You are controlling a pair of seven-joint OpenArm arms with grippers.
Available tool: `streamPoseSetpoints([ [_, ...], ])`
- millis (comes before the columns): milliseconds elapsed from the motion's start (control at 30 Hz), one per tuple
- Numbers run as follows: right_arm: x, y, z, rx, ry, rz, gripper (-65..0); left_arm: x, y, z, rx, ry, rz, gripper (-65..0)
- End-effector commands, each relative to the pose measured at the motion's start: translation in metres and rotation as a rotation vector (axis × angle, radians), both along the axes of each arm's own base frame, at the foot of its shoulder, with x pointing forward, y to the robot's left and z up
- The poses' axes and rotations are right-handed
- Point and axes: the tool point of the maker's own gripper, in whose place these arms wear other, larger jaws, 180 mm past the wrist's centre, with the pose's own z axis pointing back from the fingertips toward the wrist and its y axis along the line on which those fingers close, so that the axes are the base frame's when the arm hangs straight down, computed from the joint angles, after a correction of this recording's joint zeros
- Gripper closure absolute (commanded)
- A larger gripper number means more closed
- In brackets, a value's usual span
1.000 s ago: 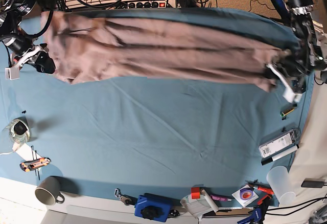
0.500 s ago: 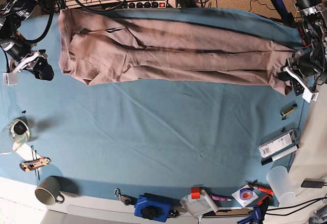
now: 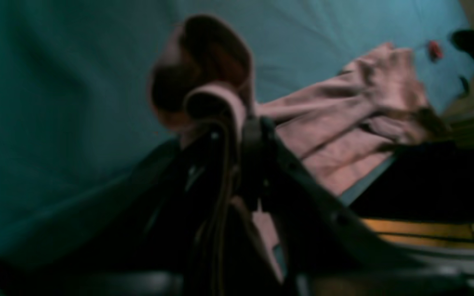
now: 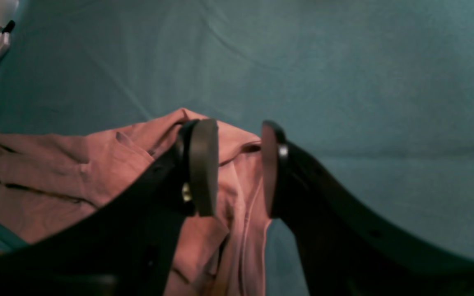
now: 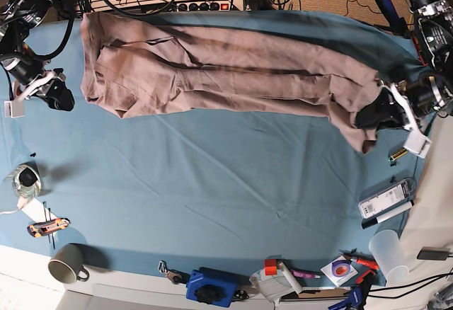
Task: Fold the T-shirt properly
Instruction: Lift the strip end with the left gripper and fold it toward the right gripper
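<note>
The left fingers (image 3: 237, 135) stayed clamped on the T-shirt (image 5: 226, 69), dragging its hem inward; the right fingers (image 4: 237, 168) stood open, released. The shirt lay bunched along the surface's (image 5: 212, 182) far edge, unfolded.

A second ago the shirt (image 5: 226, 73) hung stretched between both arms, its left end in the base view lifted and bunched by the right claw (image 5: 62, 99). By half a second ago that end had dropped flat onto the bench (image 5: 212, 182), spread wider toward the back edge, with the right claw drawn off to the side, its two fingers (image 4: 204, 164) parted and nothing between them. Since then the change is at the other end: the left claw (image 5: 388, 112), closed on a fold of the hem, has moved inward, so that end has slackened into a drooping bunch nearer the middle.
</note>
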Motion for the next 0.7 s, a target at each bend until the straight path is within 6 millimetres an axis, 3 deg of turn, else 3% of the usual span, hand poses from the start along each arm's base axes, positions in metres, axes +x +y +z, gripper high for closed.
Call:
streamPoseSetpoints([
  [0,0.006,-0.006,0.015,-0.030,-0.044,-0.002,-18.3,0.001,-0.015,0.014,-0.019,-0.048,-0.049,0.0],
  [133,0.005,-0.007,0.012,-0.036,-0.033,-0.006,-18.3,-0.016,-0.065,0.004,0.017,-0.022,-0.230,0.0],
  [367,0.004,-0.008,0.010,-0.043,-0.022,-0.010,-18.3,-0.020,-0.135,-0.004,0.011,-0.065,-0.339,0.0],
  [533,0.004,-0.008,0.010,-0.043,-0.022,-0.010,-18.3,-0.020,-0.172,-0.002,-0.043,-0.089,-0.339,0.0],
  [667,0.004,-0.008,0.010,-0.043,-0.022,-0.010,-18.3,-0.014,-0.188,0.000,-0.062,-0.115,-0.310,0.0],
])
